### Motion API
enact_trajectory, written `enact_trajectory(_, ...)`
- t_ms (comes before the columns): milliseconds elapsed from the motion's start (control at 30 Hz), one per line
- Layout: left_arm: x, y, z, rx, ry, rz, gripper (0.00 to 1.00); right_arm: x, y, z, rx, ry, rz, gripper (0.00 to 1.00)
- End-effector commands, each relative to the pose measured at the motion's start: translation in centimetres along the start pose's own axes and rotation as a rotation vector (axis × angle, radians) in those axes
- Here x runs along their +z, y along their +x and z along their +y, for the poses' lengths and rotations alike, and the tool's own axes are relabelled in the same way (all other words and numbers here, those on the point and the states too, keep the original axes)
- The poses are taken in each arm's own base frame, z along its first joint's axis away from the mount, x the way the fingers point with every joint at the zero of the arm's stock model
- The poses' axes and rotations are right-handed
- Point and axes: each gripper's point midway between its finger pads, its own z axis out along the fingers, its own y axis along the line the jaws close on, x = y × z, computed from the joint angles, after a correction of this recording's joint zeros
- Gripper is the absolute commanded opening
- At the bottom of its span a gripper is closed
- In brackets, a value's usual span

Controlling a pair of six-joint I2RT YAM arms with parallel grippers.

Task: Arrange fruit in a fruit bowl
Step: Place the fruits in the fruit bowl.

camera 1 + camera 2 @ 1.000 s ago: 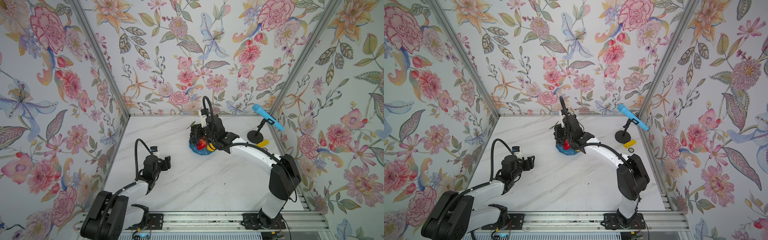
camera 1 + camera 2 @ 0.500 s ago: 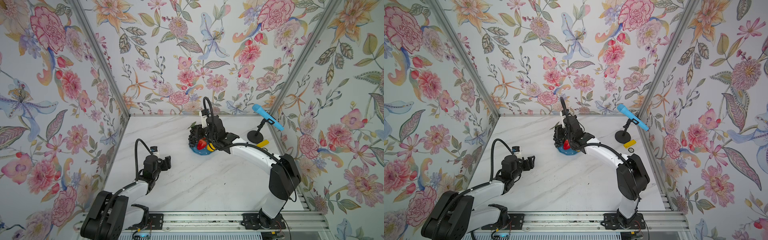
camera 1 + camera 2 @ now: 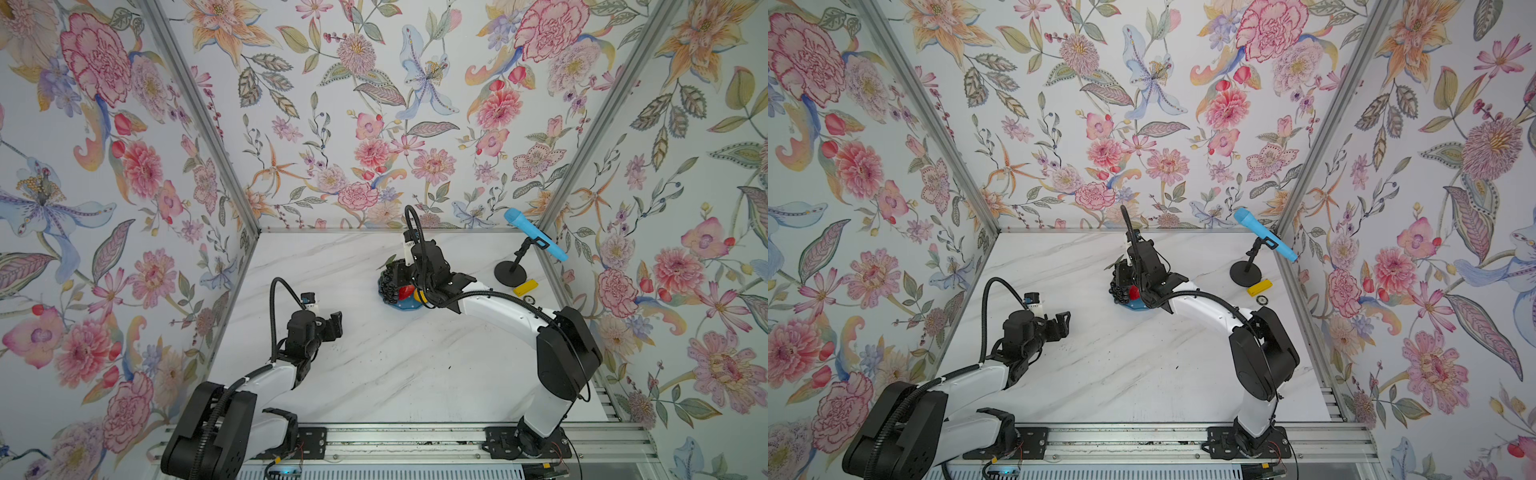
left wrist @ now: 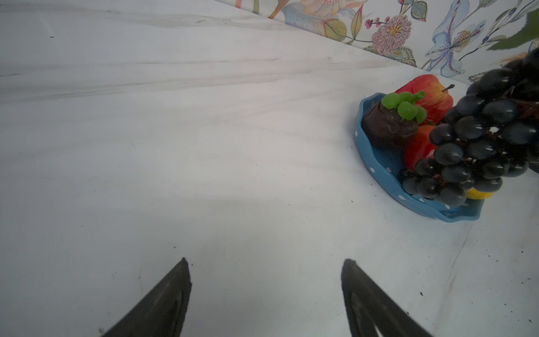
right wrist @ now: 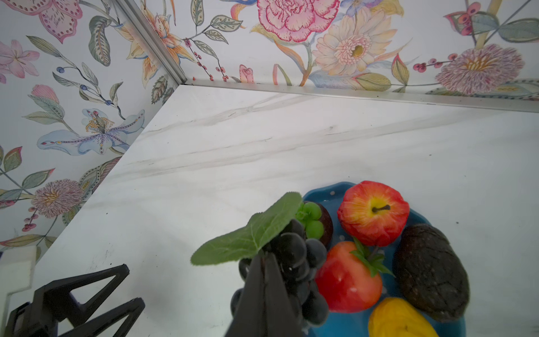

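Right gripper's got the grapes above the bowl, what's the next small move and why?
Probably shift the grape bunch slightly inward, toward the strawberry, before releasing: the right gripper is shut on its stem, and the bunch hangs over the blue bowl at its rim, seemingly partly outside.

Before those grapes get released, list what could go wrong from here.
1. The dark purple grape bunch, pinched in the right gripper, hangs over the scalloped rim of the blue polka-dot bowl; released here, it might spill onto the white marble table.
2. The bowl is crowded; the bunch may nudge the yellow lemon or red strawberry out.
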Motion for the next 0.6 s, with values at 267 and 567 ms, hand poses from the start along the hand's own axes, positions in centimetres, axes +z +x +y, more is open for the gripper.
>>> enact_trajectory(267, 0.1, 0.1, 0.0, 0.011, 0.009, 0.001, 0.82, -2.2, -0.6, -2.1, 0.013, 0.053, -0.049, 0.0)
enact_trajectory(567, 0.1, 0.2, 0.0, 0.012, 0.009, 0.001, 0.82, -2.9, -0.2, -3.9, 0.01, 0.117, -0.052, 0.0)
